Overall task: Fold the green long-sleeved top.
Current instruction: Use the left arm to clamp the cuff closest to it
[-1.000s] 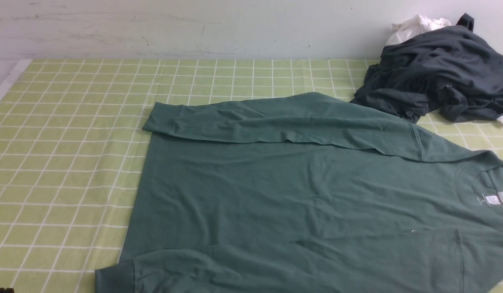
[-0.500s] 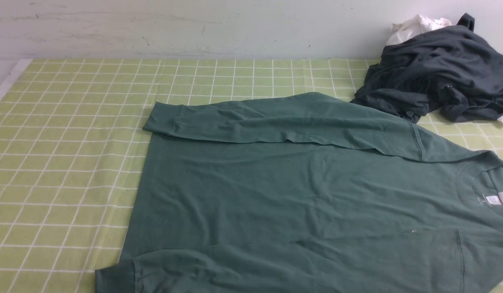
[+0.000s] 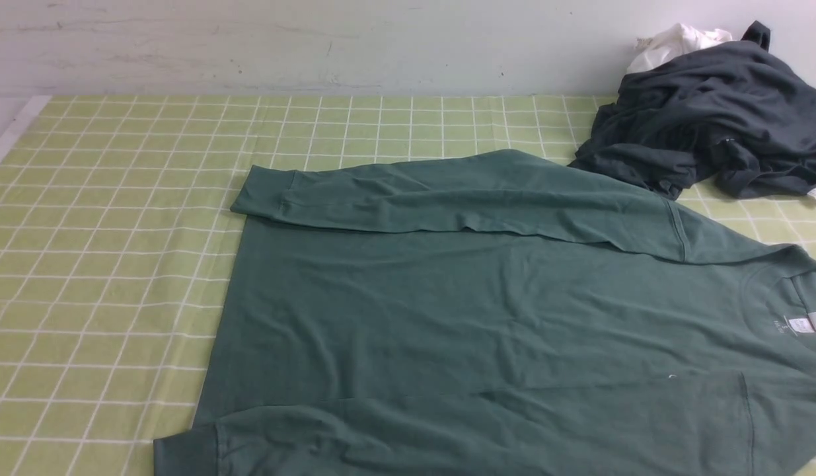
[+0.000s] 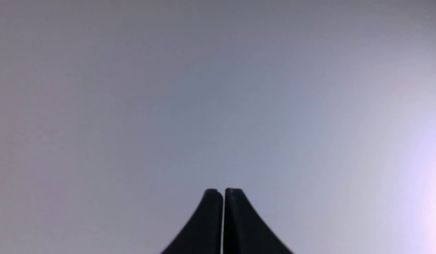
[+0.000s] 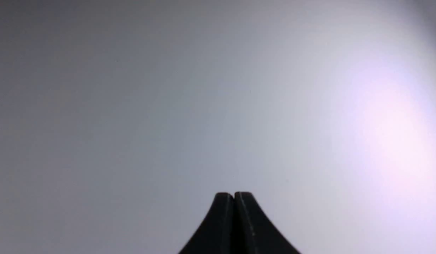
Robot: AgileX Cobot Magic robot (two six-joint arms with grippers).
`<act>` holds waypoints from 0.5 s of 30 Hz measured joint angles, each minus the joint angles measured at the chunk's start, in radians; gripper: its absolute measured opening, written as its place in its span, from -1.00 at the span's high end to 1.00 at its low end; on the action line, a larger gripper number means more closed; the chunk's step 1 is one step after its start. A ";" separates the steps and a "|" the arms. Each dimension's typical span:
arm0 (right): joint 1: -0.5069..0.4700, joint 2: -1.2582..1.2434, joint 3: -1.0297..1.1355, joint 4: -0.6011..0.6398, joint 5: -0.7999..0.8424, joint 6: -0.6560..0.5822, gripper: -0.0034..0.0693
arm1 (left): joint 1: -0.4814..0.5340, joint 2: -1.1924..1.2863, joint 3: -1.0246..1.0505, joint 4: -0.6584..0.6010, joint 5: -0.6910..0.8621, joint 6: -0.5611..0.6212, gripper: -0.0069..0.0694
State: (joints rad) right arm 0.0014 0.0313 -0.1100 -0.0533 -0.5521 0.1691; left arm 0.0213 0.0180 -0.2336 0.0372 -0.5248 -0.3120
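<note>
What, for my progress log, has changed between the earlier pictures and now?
A dark sliver at the front view's bottom-left corner slipped out of frame. Nothing was gripped or released. The green long-sleeved top, dark grey garment and white cloth lie unchanged.

Left gripper [image 4: 224,191] matte black, flared base narrowing to blunt tips, right gripper [image 5: 234,194] alike

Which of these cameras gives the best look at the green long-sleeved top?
The front view: the green long-sleeved top lies spread on the checked tablecloth, collar to the right, almost whole in frame. The two wrist views show none of it, only the shut left gripper and right gripper against a blank grey background.
</note>
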 joint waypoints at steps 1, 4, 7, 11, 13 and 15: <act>0.000 0.023 -0.040 -0.021 0.023 -0.001 0.95 | 0.000 0.017 -0.061 0.032 0.058 -0.010 0.83; 0.000 0.144 -0.268 -0.142 0.203 -0.006 0.95 | 0.000 0.156 -0.262 0.168 0.305 -0.034 0.83; 0.000 0.293 -0.434 -0.219 0.412 -0.007 0.95 | 0.000 0.303 -0.366 0.220 0.480 -0.066 0.83; 0.000 0.456 -0.539 -0.230 0.713 0.006 0.95 | 0.000 0.488 -0.383 0.222 0.675 -0.110 0.83; 0.005 0.572 -0.564 -0.167 0.970 0.010 0.95 | 0.000 0.611 -0.383 0.198 0.896 -0.098 0.83; 0.027 0.662 -0.566 -0.080 1.171 -0.020 0.95 | 0.000 0.708 -0.383 0.139 1.073 -0.044 0.83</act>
State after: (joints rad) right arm 0.0288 0.6929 -0.6759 -0.1330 0.6190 0.1492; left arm 0.0213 0.7257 -0.6169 0.1766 0.5482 -0.3560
